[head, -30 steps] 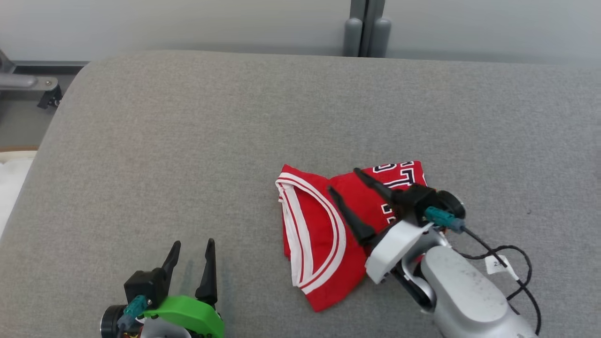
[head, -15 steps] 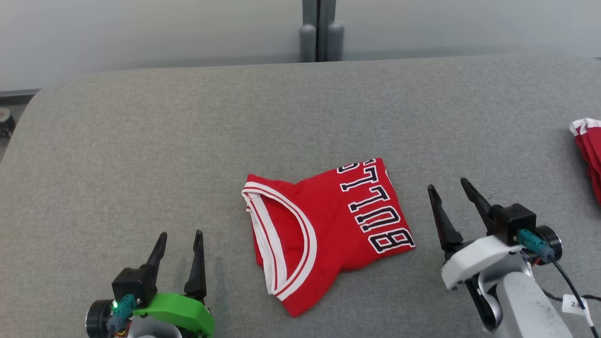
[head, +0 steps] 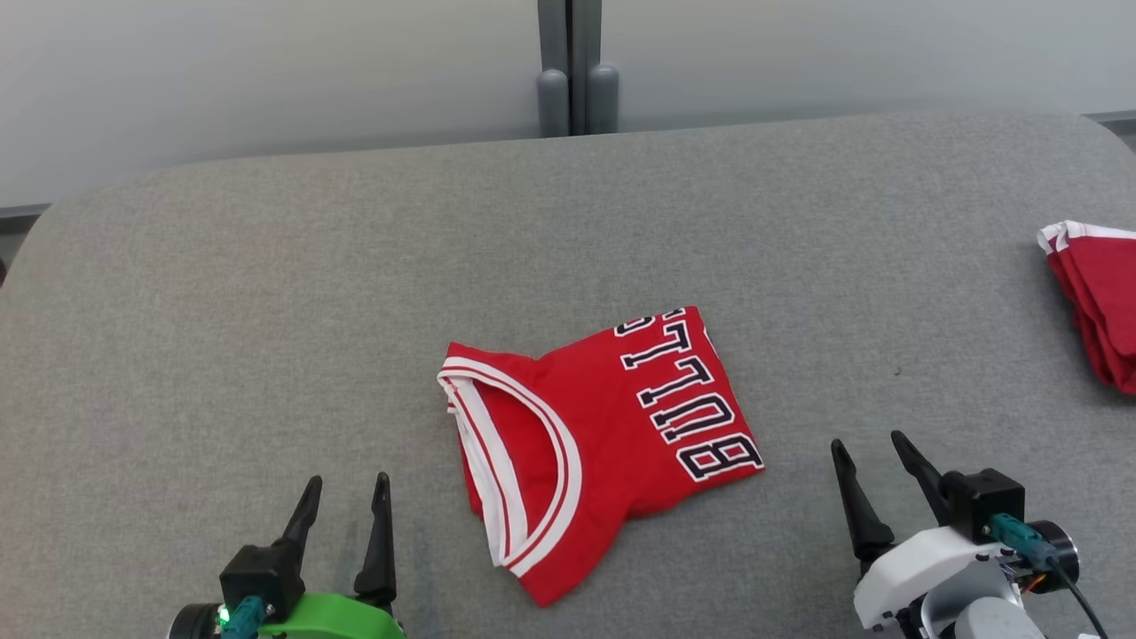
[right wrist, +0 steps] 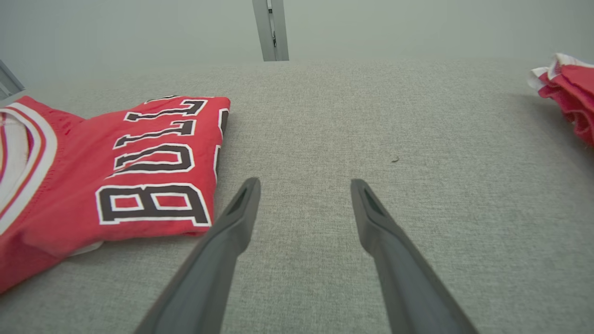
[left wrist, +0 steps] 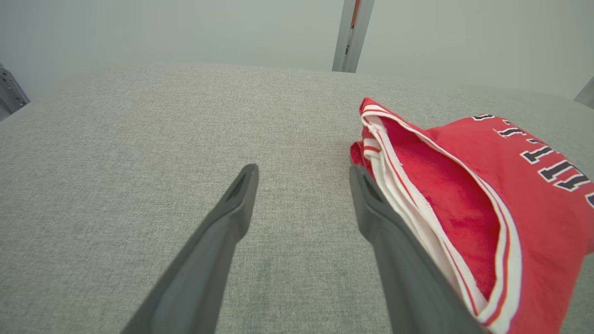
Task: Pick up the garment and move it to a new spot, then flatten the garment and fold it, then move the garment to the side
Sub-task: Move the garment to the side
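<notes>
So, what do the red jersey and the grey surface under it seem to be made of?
Red jersey: soft matte knit, probably a synthetic sportswear fabric. It lies in limp folded layers, with white and red trim bands at the opening. Lettering: printed or sewn on, I cannot tell which. Grey surface: matte woven upholstery cloth with a fine flecked weave. Its rounded edge suggests padding.

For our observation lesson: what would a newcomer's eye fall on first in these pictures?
A folded red jersey with bold black lettering lies in the middle of the grey surface. More red clothing sits at its right edge. The left gripper and right gripper stand open nearer the robot, either side of the jersey.
</notes>
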### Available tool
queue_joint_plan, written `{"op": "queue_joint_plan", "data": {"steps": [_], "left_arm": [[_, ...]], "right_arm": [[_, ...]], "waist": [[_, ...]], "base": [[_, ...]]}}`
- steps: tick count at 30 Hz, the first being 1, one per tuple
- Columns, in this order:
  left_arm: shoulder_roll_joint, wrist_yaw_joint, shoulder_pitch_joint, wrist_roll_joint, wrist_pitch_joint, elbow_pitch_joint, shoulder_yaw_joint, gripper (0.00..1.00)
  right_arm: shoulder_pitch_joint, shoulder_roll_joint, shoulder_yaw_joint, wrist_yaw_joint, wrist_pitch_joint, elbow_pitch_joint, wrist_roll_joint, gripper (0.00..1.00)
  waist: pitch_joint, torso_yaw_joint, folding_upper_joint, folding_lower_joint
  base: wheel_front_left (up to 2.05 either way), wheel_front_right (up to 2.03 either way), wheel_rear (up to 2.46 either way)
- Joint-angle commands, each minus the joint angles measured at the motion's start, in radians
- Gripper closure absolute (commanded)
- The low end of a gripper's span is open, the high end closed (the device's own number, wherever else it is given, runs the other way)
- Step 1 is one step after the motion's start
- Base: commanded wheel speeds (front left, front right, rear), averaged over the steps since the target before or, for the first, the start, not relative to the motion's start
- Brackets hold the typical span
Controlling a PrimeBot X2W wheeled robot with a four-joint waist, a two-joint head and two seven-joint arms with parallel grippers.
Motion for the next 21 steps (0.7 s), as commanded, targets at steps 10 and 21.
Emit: {"op": "queue_joint_plan", "data": {"steps": [10,21], "left_arm": [[0.003,-0.007,-0.032,0.012,0.000,0.004,-0.011,0.00],[0.003,-0.020,-0.071,0.020,0.000,0.021,-0.024,0.00]], "right_arm": [[-0.187,-0.003,0.114,-0.002,-0.004,0.095,-0.012,0.00],[-0.379,-0.004,0.207,-0.002,0.041,0.469,0.032,0.65]], "waist": [[0.057,0.059,-0.0001,0.0000],[0.109,0.129,-0.0001,0.0000]], "base": [[0.00,0.00,0.00],[0.00,0.00,0.00]]}}
